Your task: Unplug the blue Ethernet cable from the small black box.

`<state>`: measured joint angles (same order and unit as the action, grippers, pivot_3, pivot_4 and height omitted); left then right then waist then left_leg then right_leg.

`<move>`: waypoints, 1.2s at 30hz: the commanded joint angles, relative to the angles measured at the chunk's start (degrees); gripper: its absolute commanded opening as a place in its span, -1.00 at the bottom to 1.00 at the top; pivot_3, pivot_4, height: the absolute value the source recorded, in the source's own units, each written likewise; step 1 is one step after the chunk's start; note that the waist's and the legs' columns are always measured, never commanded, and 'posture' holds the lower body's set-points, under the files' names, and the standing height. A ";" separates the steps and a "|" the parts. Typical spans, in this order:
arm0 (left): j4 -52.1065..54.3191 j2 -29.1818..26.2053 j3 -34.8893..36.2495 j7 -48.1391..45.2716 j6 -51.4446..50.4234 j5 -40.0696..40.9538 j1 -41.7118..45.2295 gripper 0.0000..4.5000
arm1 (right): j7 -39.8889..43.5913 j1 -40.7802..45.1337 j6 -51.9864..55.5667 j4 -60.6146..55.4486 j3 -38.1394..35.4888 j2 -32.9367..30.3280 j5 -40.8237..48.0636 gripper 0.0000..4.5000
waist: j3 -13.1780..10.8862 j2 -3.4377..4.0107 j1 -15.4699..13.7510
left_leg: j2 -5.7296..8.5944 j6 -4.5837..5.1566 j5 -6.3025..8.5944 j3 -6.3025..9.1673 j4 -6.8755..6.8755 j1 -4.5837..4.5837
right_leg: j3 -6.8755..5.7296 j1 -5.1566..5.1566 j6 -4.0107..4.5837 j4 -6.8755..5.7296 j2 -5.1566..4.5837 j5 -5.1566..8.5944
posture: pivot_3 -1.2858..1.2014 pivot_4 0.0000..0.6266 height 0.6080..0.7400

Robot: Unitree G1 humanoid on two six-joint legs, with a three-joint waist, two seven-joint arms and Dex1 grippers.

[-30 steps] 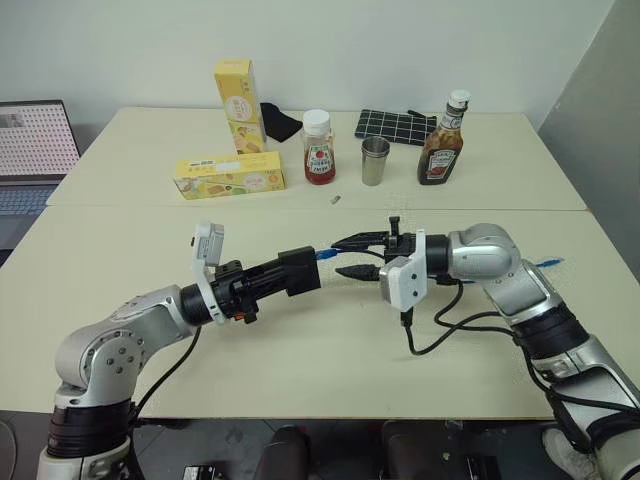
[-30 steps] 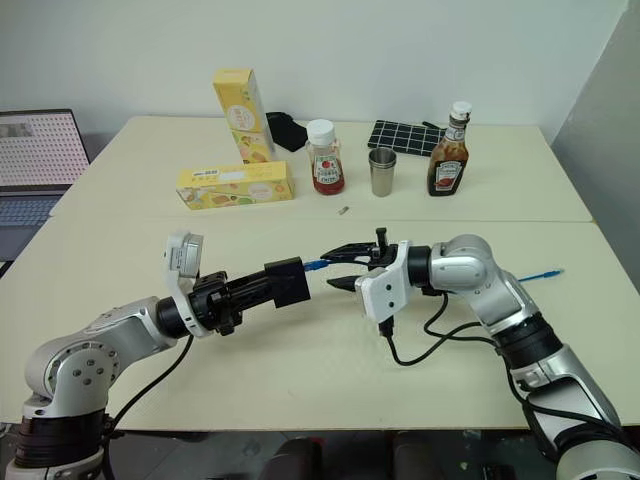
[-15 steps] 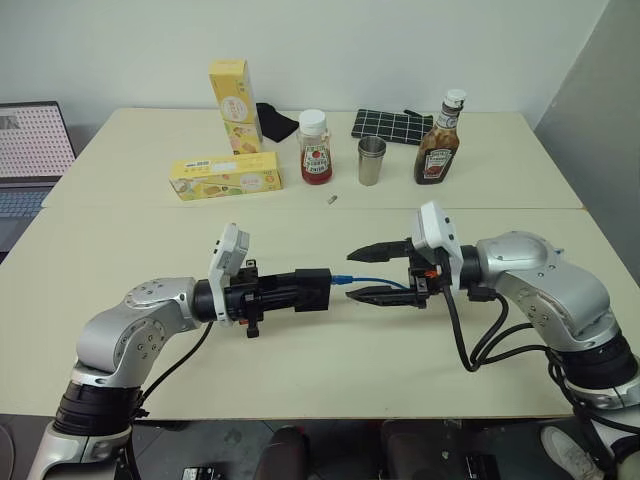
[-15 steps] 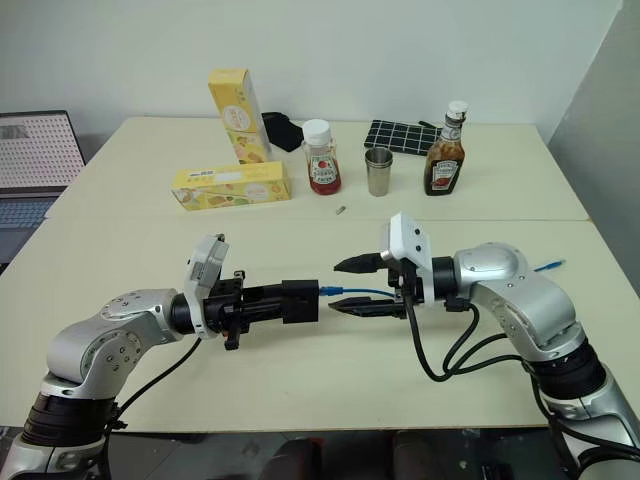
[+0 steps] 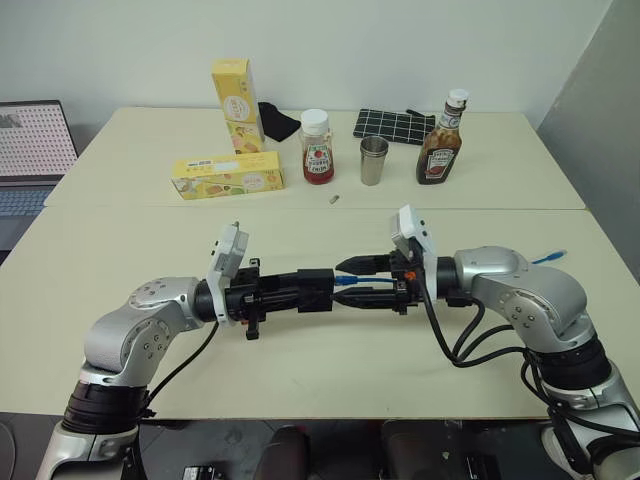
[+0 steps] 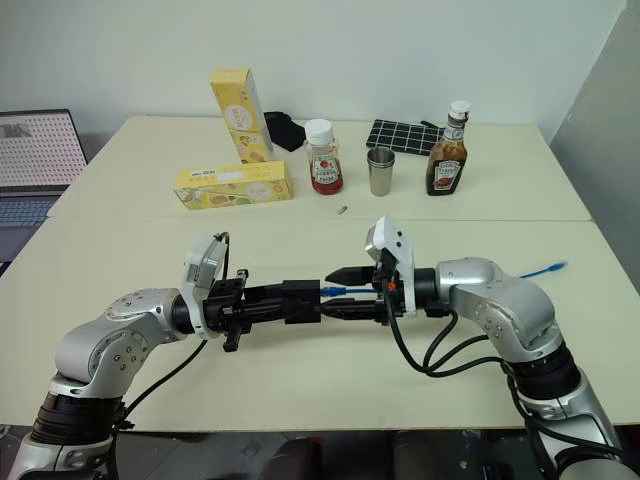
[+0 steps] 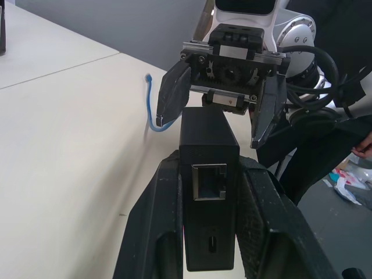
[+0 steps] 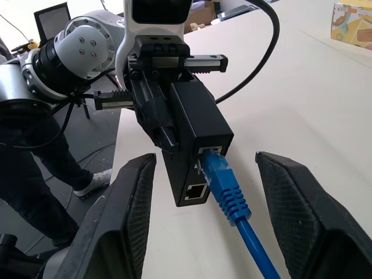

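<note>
While still plugged into the small black box [image 8: 195,142], blue Ethernet cable [image 8: 232,200] between open right hand [image 6: 342,291] fingers.

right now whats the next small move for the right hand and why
Probably close the right hand on the blue Ethernet cable at its plug. The plug sits in the small black box, which the left hand clamps, and the right fingers stand open on either side of the plug, touching nothing.

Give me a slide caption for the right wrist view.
Open right gripper straddles the blue Ethernet cable, still plugged into the small black box.
</note>
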<state>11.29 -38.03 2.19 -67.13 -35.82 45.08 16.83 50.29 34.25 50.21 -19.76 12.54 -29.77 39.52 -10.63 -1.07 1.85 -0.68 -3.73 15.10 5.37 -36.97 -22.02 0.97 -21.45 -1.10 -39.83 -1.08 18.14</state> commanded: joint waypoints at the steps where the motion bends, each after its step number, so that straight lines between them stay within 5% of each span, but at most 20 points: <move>1: 2.04 -0.27 1.29 -0.59 0.78 0.48 -0.13 -0.65 | 0.59 0.46 0.34 -0.21 -0.96 0.65 1.03 0.05 | 0.00 0.00 0.00 | 0.00 0.00 0.00 0.00 0.00 0.00 | 0.00 0.00 0.00 0.00 0.00 0.00 | 0.03 -0.52 1.00; 11: 2.99 -0.45 1.21 -1.26 0.70 0.95 -0.62 -0.65 | 3.81 1.39 -0.71 1.08 0.60 -0.39 -1.05 -0.82 | 0.00 0.00 -0.01 | 0.01 0.00 0.00 0.00 0.00 0.00 | -0.01 0.00 0.00 0.00 0.01 0.00 | 0.03 -0.52 1.00; 16: 3.12 -0.70 1.37 -2.49 0.43 1.38 -0.82 -0.65 | 5.71 2.08 -1.05 2.09 1.26 -0.86 -1.80 -0.97 | 0.00 0.00 -0.01 | 0.01 0.00 0.00 0.00 0.01 0.00 | -0.01 0.00 0.00 0.02 0.01 0.00 | 0.03 -0.52 1.00; 36: 2.09 -5.00 8.34 -0.92 6.93 -4.44 -15.78 -0.65 | 6.52 0.87 -5.33 14.61 -4.38 -7.02 -6.69 -0.99 | -0.06 0.08 -0.04 | -0.02 0.02 0.01 -0.01 0.04 -0.03 | 0.01 0.01 0.00 0.17 -0.01 0.00 | 0.03 -0.52 1.00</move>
<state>12.65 -42.85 8.07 -69.11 -30.43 40.92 1.17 58.90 34.69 47.93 -6.69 10.44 -37.42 34.79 -10.70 -0.99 1.81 -0.69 -3.71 15.12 5.36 -36.94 -22.05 0.97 -21.43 -1.09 -39.66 -1.10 18.14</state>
